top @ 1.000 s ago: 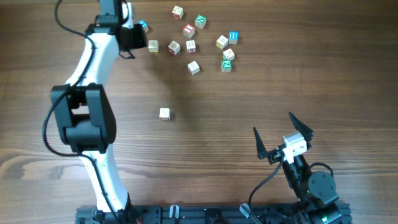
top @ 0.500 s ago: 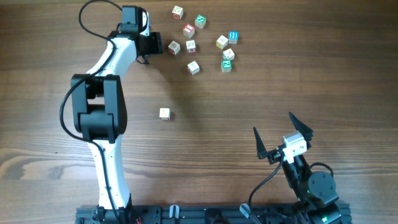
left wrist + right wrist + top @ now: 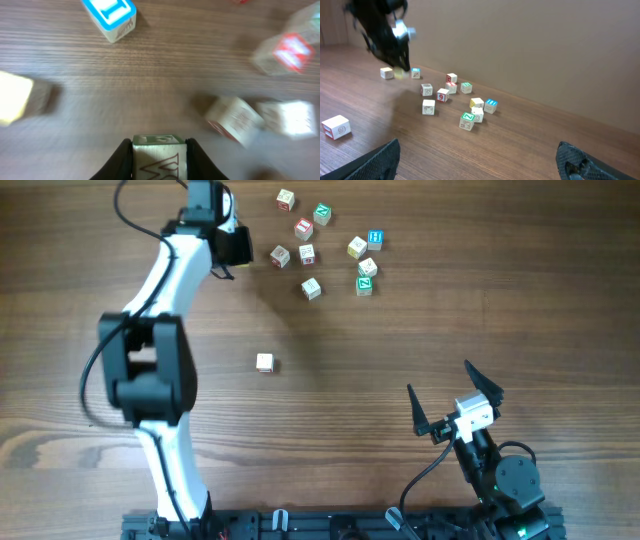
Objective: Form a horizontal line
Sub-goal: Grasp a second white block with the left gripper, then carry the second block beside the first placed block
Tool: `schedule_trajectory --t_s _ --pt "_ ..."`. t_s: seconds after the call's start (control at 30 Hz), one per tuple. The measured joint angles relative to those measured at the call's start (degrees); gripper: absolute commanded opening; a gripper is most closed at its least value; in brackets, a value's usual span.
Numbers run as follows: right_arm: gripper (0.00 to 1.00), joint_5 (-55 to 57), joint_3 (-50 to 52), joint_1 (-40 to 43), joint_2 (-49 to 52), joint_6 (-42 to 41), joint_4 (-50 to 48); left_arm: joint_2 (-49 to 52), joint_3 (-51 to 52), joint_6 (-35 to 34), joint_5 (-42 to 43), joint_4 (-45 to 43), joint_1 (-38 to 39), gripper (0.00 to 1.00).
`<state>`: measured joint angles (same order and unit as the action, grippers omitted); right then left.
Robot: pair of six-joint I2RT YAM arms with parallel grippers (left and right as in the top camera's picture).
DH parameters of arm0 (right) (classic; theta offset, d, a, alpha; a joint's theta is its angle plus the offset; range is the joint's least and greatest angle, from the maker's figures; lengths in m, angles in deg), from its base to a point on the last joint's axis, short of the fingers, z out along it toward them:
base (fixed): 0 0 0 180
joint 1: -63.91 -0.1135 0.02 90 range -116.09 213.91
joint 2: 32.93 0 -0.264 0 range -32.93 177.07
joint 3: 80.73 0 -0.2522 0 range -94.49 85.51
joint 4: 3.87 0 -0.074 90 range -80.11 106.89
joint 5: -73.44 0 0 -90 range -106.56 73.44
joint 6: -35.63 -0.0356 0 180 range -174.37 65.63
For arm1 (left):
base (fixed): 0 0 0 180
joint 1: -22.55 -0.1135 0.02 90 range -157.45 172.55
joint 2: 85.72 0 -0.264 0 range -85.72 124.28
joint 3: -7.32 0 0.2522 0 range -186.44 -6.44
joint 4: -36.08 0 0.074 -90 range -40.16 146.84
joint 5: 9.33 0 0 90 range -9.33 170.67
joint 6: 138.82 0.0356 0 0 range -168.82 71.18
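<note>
The left gripper [image 3: 237,246] has drawn back a little from the cluster, and it is clamped on a small cream wooden cube with a red W [image 3: 159,161]. The other letter cubes [image 3: 307,254] lie scattered in no row (one cream cube [image 3: 264,362] sits alone, well apart). The right gripper [image 3: 438,377] has its fingers spread wide.

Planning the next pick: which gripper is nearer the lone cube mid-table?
Left. The left gripper, shut on a held cube, is at the table's far side beyond the lone cube. The right gripper sits open, farther off to its right.
</note>
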<state>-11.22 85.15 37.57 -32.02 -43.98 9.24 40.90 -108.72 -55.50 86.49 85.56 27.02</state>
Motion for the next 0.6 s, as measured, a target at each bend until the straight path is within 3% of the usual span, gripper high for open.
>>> schedule_trajectory --t_s 0.1,0.17,0.33,0.6 --pt "1.0 0.0 0.0 0.0 0.0 0.0 0.02 -13.86 -0.26 -0.13 0.04 9.99 0.0 0.16" --pt "1.0 0.0 0.0 0.0 0.04 0.0 -0.07 -21.68 -0.63 -0.94 0.09 21.22 0.0 0.16" --pt "1.0 0.0 0.0 0.0 0.04 0.0 -0.02 -25.99 0.59 -3.32 1.18 43.23 0.61 0.17" --pt "1.0 0.0 0.0 0.0 0.02 0.0 -0.02 -25.81 15.34 -3.5 1.14 41.31 1.49 0.17"
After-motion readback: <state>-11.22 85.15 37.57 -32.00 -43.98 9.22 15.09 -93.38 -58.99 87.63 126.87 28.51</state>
